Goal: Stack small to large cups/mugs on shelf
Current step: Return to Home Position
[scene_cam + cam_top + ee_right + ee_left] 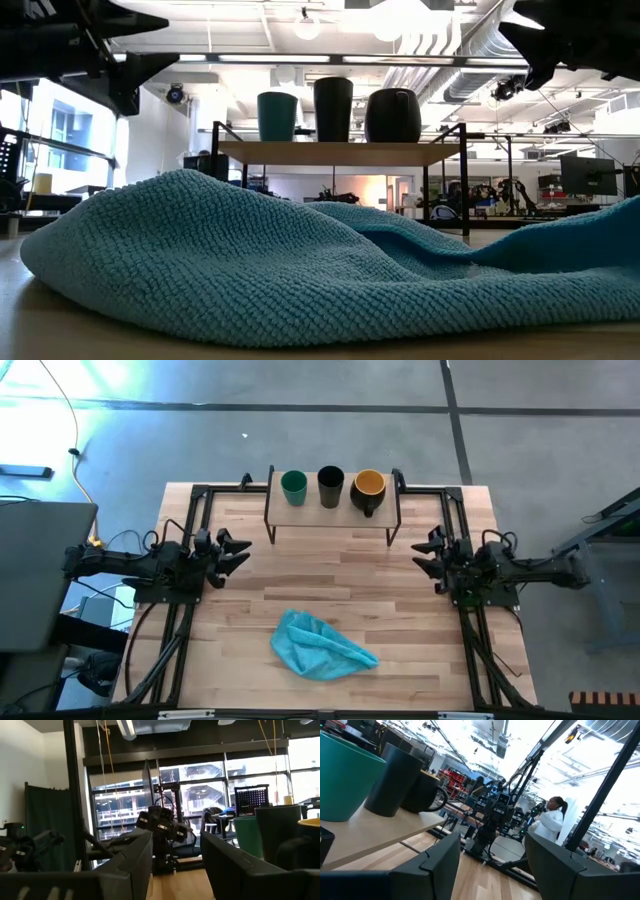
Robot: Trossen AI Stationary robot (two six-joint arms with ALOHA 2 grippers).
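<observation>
A small green cup (pixel 293 486), a taller black cup (pixel 331 486) and a dark mug with a yellow-orange inside (pixel 368 489) stand in a row on the light-wood shelf (pixel 330 512) at the table's far edge. The low view shows them side by side: the green cup (pixel 277 115), the black cup (pixel 333 108), the mug (pixel 392 115). My left gripper (pixel 236 550) is open and empty at the table's left side. My right gripper (pixel 428 552) is open and empty at the right side.
A crumpled blue cloth (pixel 320 647) lies on the table near the front edge, between the arms. Black frame rails (pixel 185 600) run along both table sides. A person in white (pixel 552 820) shows beyond the table in the left wrist view.
</observation>
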